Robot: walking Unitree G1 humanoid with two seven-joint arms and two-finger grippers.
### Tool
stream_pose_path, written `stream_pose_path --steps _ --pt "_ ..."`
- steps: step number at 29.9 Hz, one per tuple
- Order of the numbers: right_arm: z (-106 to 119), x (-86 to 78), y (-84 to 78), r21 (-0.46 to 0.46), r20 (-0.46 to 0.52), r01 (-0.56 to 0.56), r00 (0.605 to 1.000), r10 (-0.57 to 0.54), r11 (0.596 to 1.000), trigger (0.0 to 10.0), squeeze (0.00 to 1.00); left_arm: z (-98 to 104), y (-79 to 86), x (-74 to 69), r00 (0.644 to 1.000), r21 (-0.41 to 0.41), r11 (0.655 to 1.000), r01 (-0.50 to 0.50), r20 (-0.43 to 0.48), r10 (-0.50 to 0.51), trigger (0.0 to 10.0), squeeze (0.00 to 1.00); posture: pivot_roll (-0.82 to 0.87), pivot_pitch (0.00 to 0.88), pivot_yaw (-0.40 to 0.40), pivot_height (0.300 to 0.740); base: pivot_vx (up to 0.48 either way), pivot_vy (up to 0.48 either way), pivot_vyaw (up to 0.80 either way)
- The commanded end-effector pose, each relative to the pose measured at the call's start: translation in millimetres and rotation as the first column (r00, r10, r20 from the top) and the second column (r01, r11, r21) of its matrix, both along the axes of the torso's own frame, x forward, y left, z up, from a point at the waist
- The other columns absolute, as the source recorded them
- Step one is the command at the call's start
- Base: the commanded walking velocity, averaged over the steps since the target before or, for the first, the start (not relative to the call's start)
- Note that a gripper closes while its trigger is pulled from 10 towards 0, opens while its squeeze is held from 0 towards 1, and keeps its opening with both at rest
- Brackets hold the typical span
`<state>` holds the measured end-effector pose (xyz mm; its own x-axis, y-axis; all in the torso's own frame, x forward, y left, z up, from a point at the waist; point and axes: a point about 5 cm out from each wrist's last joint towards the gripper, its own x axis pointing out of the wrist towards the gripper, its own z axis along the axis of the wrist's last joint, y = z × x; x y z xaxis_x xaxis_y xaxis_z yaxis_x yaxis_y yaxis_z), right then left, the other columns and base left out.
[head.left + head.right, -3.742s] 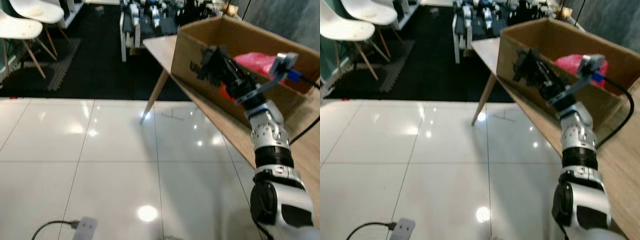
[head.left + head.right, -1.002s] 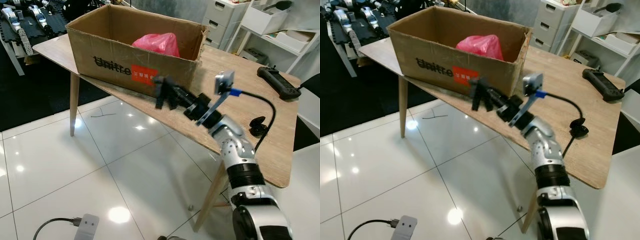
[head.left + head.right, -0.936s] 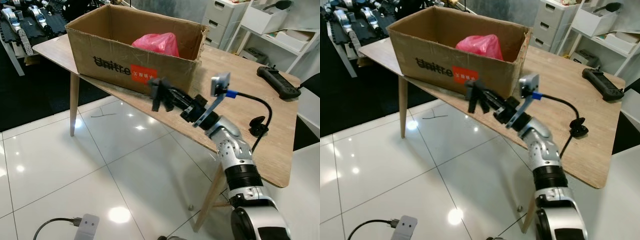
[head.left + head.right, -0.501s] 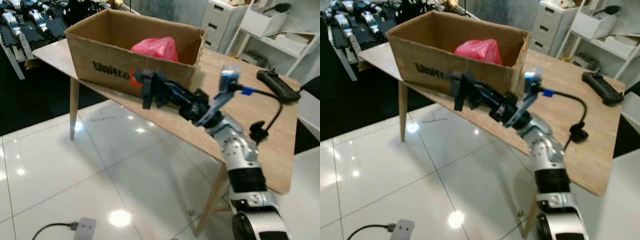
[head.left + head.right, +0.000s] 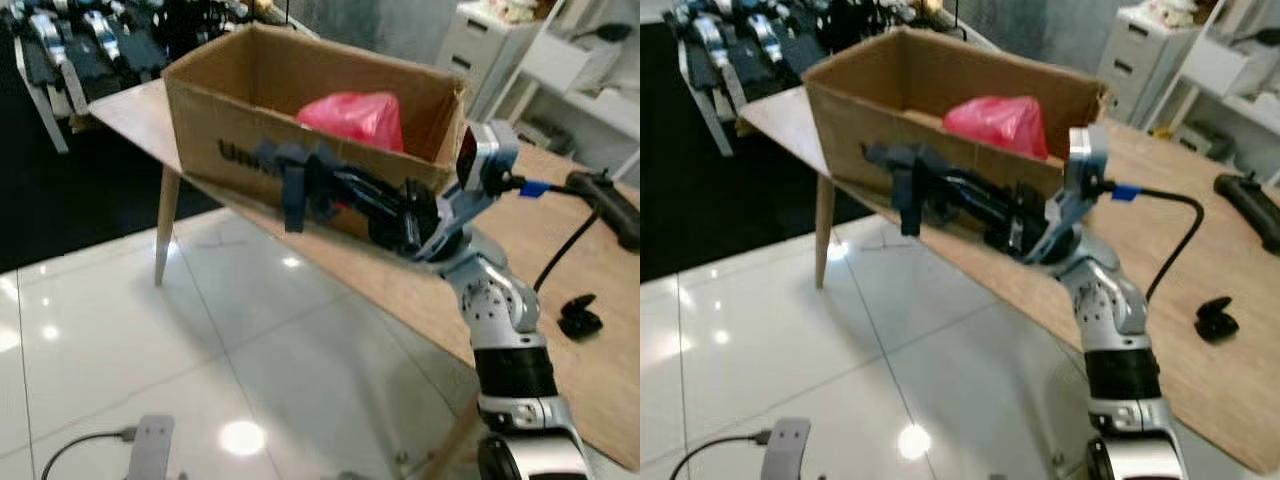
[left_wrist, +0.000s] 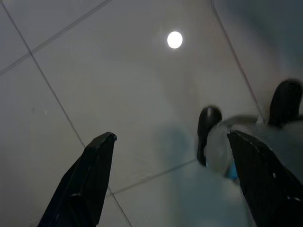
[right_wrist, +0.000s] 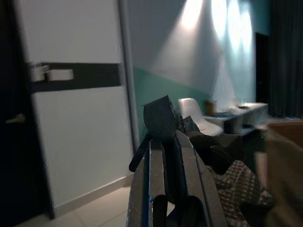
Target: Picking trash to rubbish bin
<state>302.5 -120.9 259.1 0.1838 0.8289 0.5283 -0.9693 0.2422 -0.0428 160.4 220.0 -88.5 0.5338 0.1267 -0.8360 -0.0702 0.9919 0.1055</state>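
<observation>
Reaching out in front of the open brown cardboard box [image 5: 300, 90], the right gripper [image 5: 297, 187] has its two black fingers closed together with nothing between them, held in the air just short of the box's near wall. The box sits on the far left end of a light wooden table [image 5: 1160, 210] and holds a crumpled red plastic bag [image 5: 1000, 122]. A black handheld controller [image 5: 610, 205] lies on the table's far right. The left gripper [image 6: 170, 179] hangs over the glossy white tiled floor [image 6: 94, 75], its fingers wide apart. The left arm's grey camera mount with cable [image 5: 140, 445] is above the near floor.
</observation>
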Motion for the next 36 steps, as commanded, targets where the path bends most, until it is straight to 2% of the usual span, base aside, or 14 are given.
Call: stream_pose_path --steps 1,7,18,19,21,23,24,25,27,28,31,33,35,36 --pt "4 0.0 -4.1 -0.004 0.006 0.027 1.0 -0.027 1.0 10.0 0.0 2 -3.4 6.5 0.999 -0.02 1.0 -0.012 0.036 0.013 10.0 0.0 0.07 0.094 -0.065 0.74 0.319 0.0 0.0" --pt "18 12.4 -15.9 0.051 -0.013 0.174 0.985 -0.174 0.983 10.0 0.0 23 12.1 37.8 0.973 -0.008 0.995 -0.102 0.21 0.101 10.0 0.0 0.06 0.097 -0.065 0.74 0.201 0.0 0.0" --pt "45 20.9 -37.2 0.11 -0.004 0.352 0.935 -0.354 0.929 10.0 0.0 100 92.9 89.2 0.694 -0.169 0.915 -0.366 0.605 0.39 10.0 0.0 0.07 0.106 -0.068 0.74 0.0 0.0 0.0" --pt "51 24.9 -44.6 0.134 -0.022 0.403 0.915 -0.404 0.905 10.0 0.0 120 108.2 97.7 0.629 -0.188 0.914 -0.36 0.675 0.386 10.0 0.0 0.07 0.106 -0.068 0.74 0.0 0.0 0.0" --pt "65 36.1 -66.5 0.195 -0.083 0.539 0.841 -0.534 0.819 10.0 0.0 188 149.6 114.2 0.385 -0.233 0.914 -0.332 0.851 0.357 10.0 0.0 0.07 0.107 -0.067 0.74 0.0 0.0 0.0" --pt "65 36.1 -66.5 0.195 -0.083 0.539 0.841 -0.534 0.819 10.0 0.0 188 149.6 114.2 0.385 -0.233 0.914 -0.332 0.851 0.357 10.0 0.0 0.07 0.107 -0.067 0.74 0.0 0.0 0.0" --pt "66 39.0 -71.9 0.201 -0.102 0.575 0.817 -0.567 0.793 10.0 0.0 207 159.2 115.6 0.301 -0.256 0.911 -0.324 0.885 0.355 10.0 0.0 0.07 0.107 -0.067 0.74 0.0 0.0 0.0" --pt "66 39.0 -71.9 0.201 -0.102 0.575 0.817 -0.567 0.793 10.0 0.0 207 159.2 115.6 0.301 -0.256 0.911 -0.324 0.885 0.355 10.0 0.0 0.07 0.107 -0.067 0.74 0.0 0.0 0.0" --pt "68 43.9 -82.4 0.189 -0.134 0.641 0.768 -0.627 0.744 10.0 0.0 255 177.1 116.6 0.095 -0.294 0.918 -0.266 0.94 0.329 10.0 0.0 0.07 0.106 -0.066 0.74 0.0 0.0 0.0" --pt "68 43.9 -82.4 0.189 -0.134 0.641 0.768 -0.627 0.744 10.0 0.0 255 177.1 116.6 0.095 -0.294 0.918 -0.266 0.94 0.329 10.0 0.0 0.07 0.106 -0.066 0.74 0.0 0.0 0.0" --pt "69 44.7 -88.4 0.168 -0.129 0.673 0.739 -0.661 0.72 10.0 0.0 294 178.1 118.8 -0.049 -0.284 0.952 -0.112 0.959 0.281 10.0 0.0 0.07 0.106 -0.066 0.74 0.0 0.0 0.0" --pt "70 44.4 -90.9 0.165 -0.124 0.682 0.731 -0.671 0.713 10.0 0.0 315 168.6 120.5 -0.114 -0.248 0.967 0.057 0.961 0.253 10.0 0.0 0.07 0.102 -0.066 0.74 0.0 0.0 0.0" --pt "76 43.1 -93.8 0.174 -0.104 0.682 0.73 -0.675 0.71 10.0 0.0 351 129.3 115.8 -0.182 -0.036 0.876 0.481 0.973 0.14 10.0 0.0 0.07 0.097 -0.068 0.74 0.0 0.0 0.0" --pt "76 43.1 -93.8 0.174 -0.104 0.682 0.73 -0.675 0.71 10.0 0.0 351 129.3 115.8 -0.182 -0.036 0.876 0.481 0.973 0.14 10.0 0.0 0.07 0.097 -0.068 0.74 0.0 0.0 0.0"
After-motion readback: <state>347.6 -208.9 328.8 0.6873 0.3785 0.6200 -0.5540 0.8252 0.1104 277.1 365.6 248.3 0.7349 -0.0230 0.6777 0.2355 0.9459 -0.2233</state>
